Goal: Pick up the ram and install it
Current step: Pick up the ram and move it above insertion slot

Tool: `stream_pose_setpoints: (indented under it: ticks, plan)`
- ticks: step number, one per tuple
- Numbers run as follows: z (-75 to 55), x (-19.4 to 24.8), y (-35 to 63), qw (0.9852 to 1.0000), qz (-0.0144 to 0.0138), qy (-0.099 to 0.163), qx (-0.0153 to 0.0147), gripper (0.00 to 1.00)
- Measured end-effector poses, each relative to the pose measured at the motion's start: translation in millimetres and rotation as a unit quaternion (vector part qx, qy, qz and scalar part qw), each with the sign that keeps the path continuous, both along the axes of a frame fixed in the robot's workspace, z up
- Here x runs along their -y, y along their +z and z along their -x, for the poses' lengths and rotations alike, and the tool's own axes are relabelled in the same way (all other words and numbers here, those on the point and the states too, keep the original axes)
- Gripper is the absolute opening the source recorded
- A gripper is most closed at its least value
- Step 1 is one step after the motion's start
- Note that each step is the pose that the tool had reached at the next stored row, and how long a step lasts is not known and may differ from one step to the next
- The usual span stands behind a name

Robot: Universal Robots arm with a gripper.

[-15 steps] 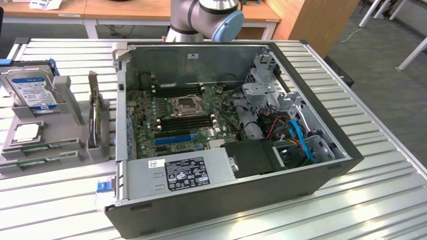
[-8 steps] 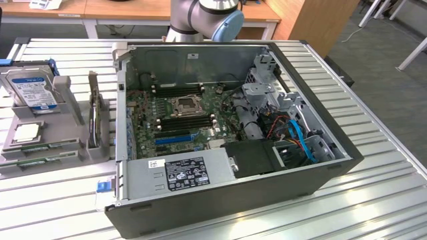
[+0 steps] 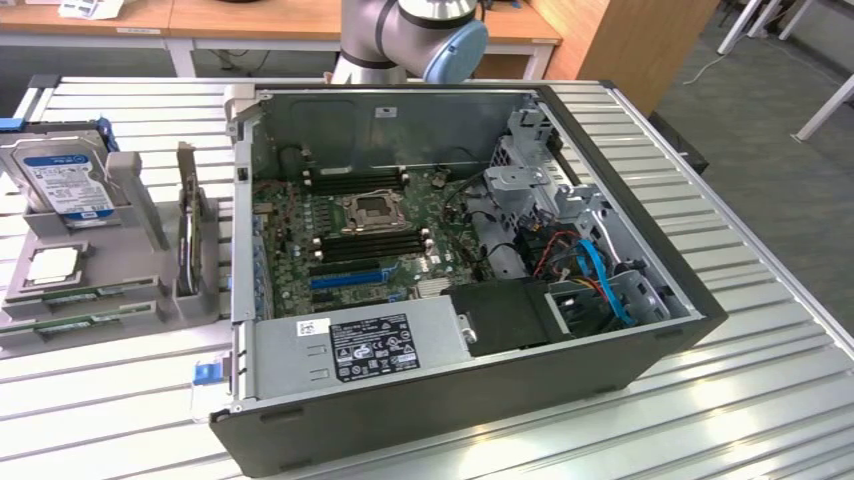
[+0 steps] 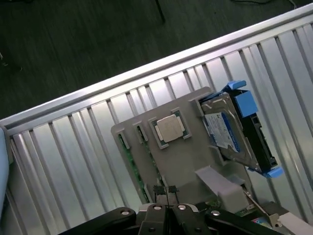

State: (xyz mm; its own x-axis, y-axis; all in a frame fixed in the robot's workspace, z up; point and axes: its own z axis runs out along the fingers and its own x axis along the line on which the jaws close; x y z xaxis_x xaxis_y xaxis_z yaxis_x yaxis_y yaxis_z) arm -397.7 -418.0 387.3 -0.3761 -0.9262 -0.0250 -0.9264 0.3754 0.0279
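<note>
Jaws are shut tight, tips pressed together w/ nothing between them. The ram (image 4: 134, 171) sits in a slot of the grey holder (image 4: 186, 161), just ahead of the jaws & a bit off to one side. In the exterior view two green sticks lie in that holder's slots on the desk (image 3: 120, 400), beside the open PC case (image 3: 467, 420). CPU (image 4: 169, 129) & hard drive (image 4: 234, 132) are farther out beyond the tips. Ram is prob. light, thin & stiff but fragile, so chips & contacts want no squeezing. Best hold, imo, is across the thin board at its exposed long edge, near mid-length. Grip firm, not hard, since it's smooth & could slip or twist.
</note>
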Motion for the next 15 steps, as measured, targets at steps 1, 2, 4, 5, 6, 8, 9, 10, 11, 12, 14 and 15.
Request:
stream_pose_setpoints:
  ticks: [1,2,4,5,6,8,9,10,11,12,14,15]
  plan:
    - [0.0,0.0,0.0,1.0,0.0,0.008,0.0,0.1]
    - [0.0,0.0,0.0,0.9998,0.0,0.018,0.0,0.1]
    - [0.0,0.0,0.0,0.9994,0.0,0.035,0.0,0.1]
    - [0.0,0.0,0.0,0.9991,0.0,0.044,0.0,0.1]
    - [0.0,0.0,0.0,0.9986,0.0,0.052,0.0,0.1]
    - [0.0,0.0,0.0,0.9975,0.0,0.071,0.0,0.1]
    - [0.0,0.0,0.0,0.9968,0.0,0.08,0.0,0.1]
    - [0.0,0.0,0.0,0.9961,0.0,0.089,0.0,0.1]
    - [0.0,0.0,0.0,0.9952,0.0,0.098,0.0,0.1]
    - [0.0,0.0,0.0,0.9943,0.0,0.106,0.0,0.1]
    - [0.0,0.0,0.0,0.9922,0.0,0.124,0.0,0.1]
    - [0.0,0.0,0.0,0.991,0.0,0.134,0.0,0.1]
